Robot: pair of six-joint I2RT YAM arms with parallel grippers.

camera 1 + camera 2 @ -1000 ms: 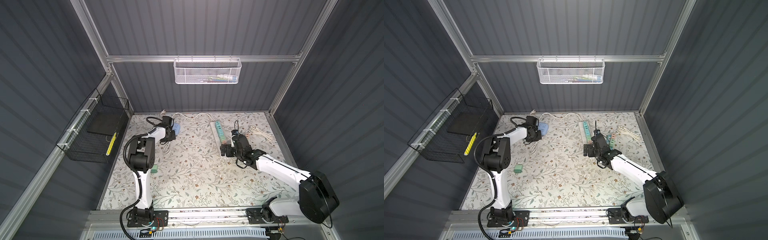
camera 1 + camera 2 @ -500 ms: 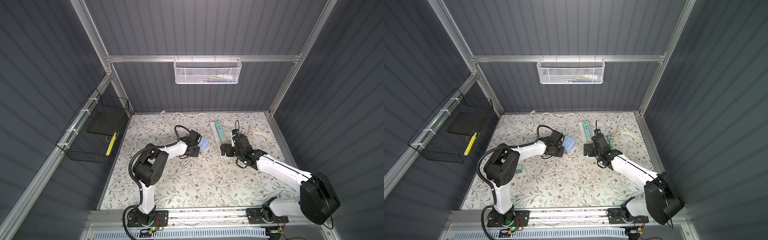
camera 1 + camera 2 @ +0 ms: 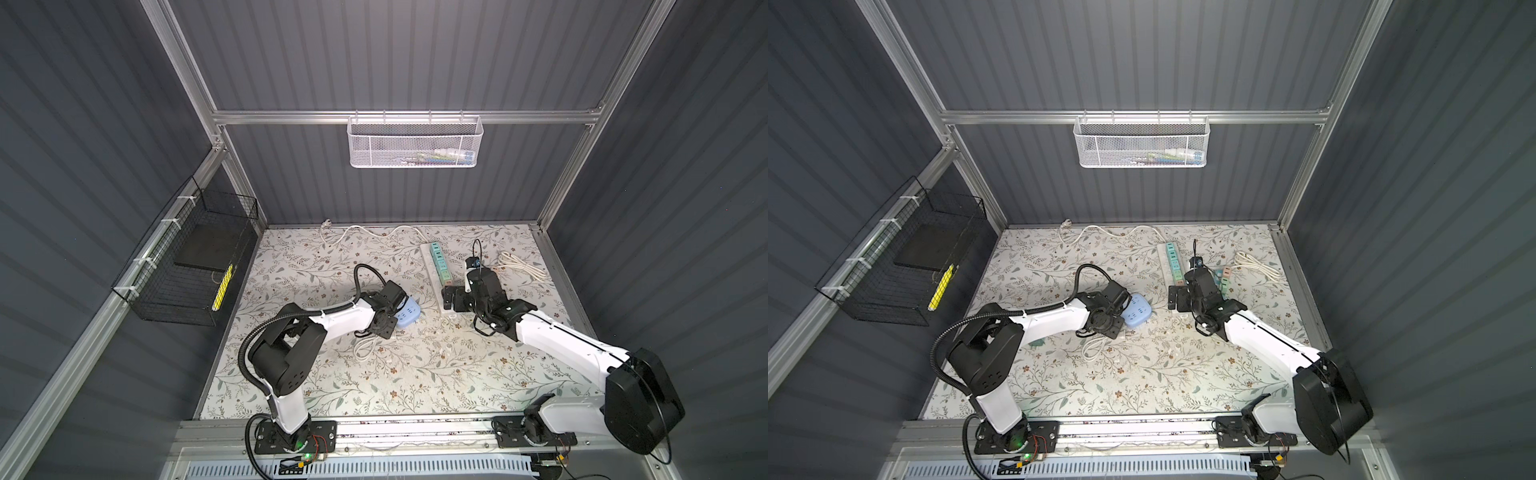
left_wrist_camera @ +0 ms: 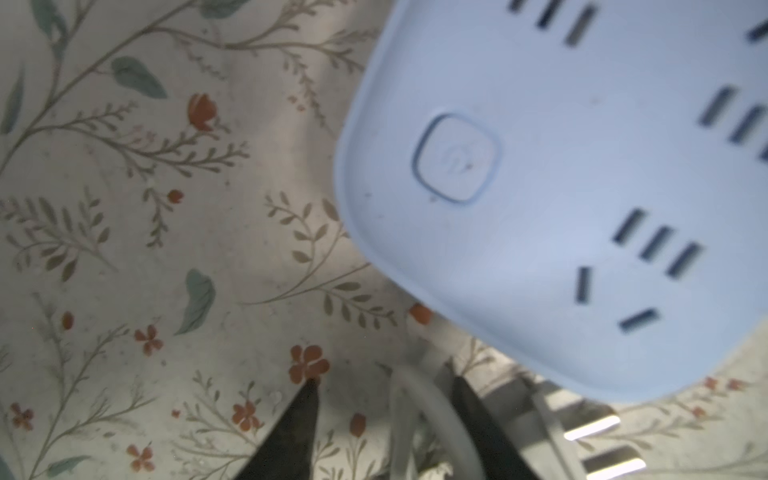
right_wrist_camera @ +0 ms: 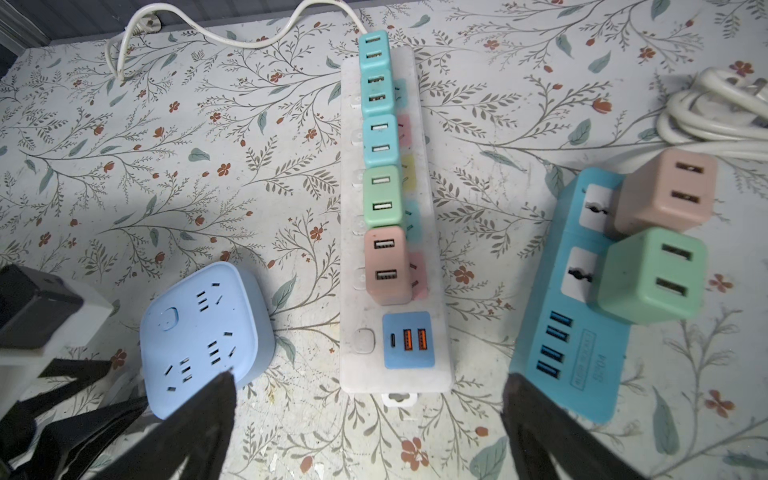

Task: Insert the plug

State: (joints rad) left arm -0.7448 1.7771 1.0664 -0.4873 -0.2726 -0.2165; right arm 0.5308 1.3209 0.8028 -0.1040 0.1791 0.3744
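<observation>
Hidden / unclear:
- In both top views the left gripper's tips are lost under its own wrist. The blue strip (image 5: pixel 582 332) is mostly behind the right arm.
- The left wrist view is blurred. The cube socket (image 4: pixel 540 166) fills one corner and is cut off by the frame.
- Plug (image 4: pixel 582 432): only two bright blades and part of a pale body show, at the frame edge. It lies on the mat (image 3: pixel 415 374), just beside the cube socket and close to the left fingers. It is not in any socket.
- I can't make it out in the top views. Only a loop of white cord (image 3: pixel 365 345) shows there.

Grippers:
- Left gripper (image 4: pixel 382 386): jaws partly apart, low over the mat. The cord runs between them against one finger, with a gap to the other. Nothing is clamped.
- Right gripper (image 5: pixel 370 378): jaws wide and empty, above the near end of the white strip (image 5: pixel 395 380). One finger overlaps the cube socket's corner in the wrist view, and I can't tell if they touch.
- The white strip carries five adapters (image 5: pixel 380 191), and the blue strip carries two.
</observation>
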